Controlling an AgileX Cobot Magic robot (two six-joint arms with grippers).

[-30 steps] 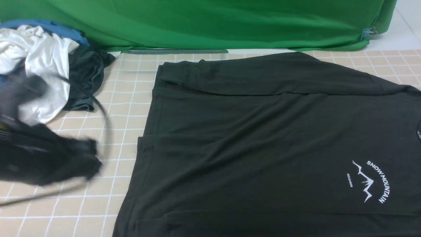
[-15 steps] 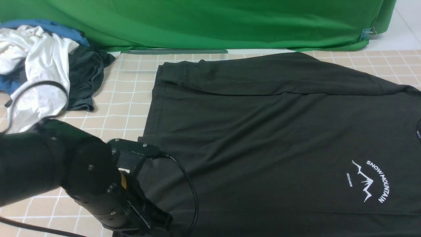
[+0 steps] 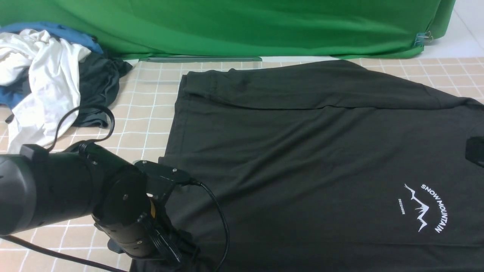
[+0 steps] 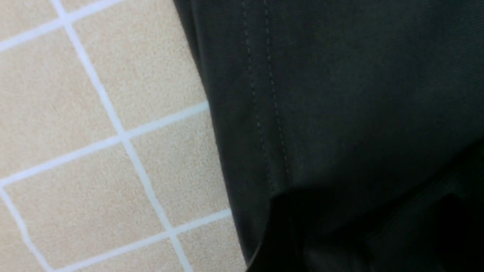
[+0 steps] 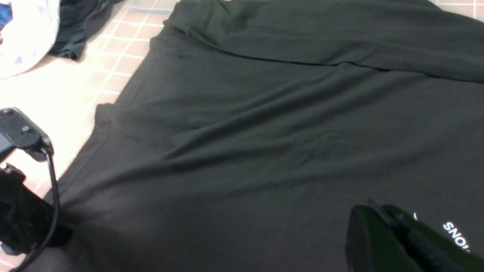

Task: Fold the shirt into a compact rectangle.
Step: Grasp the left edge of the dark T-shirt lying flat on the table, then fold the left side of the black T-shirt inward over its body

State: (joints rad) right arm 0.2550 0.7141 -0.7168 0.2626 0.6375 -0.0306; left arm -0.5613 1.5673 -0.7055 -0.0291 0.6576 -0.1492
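The very dark green-black shirt (image 3: 302,151) lies spread flat on the tiled table, its white mountain logo (image 3: 425,207) at the near right. My left gripper (image 3: 177,249) is down at the shirt's near-left hem corner. In the left wrist view the stitched hem (image 4: 264,113) runs beside the tiles, and the left gripper (image 4: 370,234) there is too dark to read. My right gripper (image 5: 378,211) hovers above the shirt (image 5: 264,132) near the logo, fingers pressed together with nothing between them. Only a small dark part of the right gripper (image 3: 477,151) shows in the front view.
A pile of clothes sits at the far left: a white garment (image 3: 41,75), a blue one (image 3: 56,30) and a smaller dark grey one (image 3: 98,87). A green backdrop (image 3: 242,26) hangs along the back. The left arm's cable (image 3: 215,211) loops over the shirt.
My left arm has swung in from the far left down to the shirt's near-left hem corner. A part of the right gripper has come into view at the right edge.
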